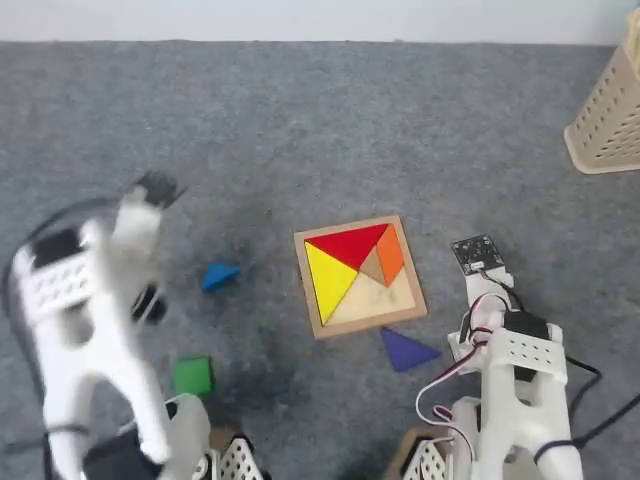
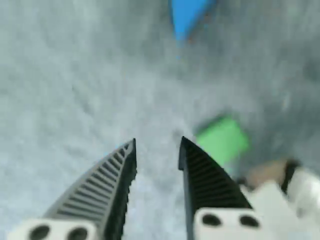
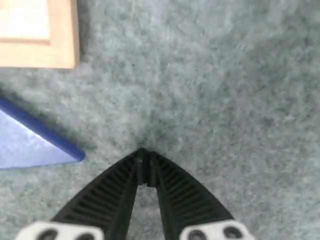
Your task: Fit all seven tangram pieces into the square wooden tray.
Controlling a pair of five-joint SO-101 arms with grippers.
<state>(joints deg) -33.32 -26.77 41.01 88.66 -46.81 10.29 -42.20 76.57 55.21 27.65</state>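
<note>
The grey, felt-covered table (image 1: 300, 120) had a pale wall (image 1: 300, 18) behind it and a perforated beige box (image 1: 612, 110) at one far corner.

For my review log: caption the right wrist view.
Right gripper, jaws shut, above carpet beside purple triangle and wooden tray corner.

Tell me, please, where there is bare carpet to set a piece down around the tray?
Widest free patch: the carpet beyond the tray, out to the carpet's far edge. A smaller gap lies between the blue triangle and the tray. Crowded: the tray's near side, where the purple triangle and right arm sit close together.
</note>
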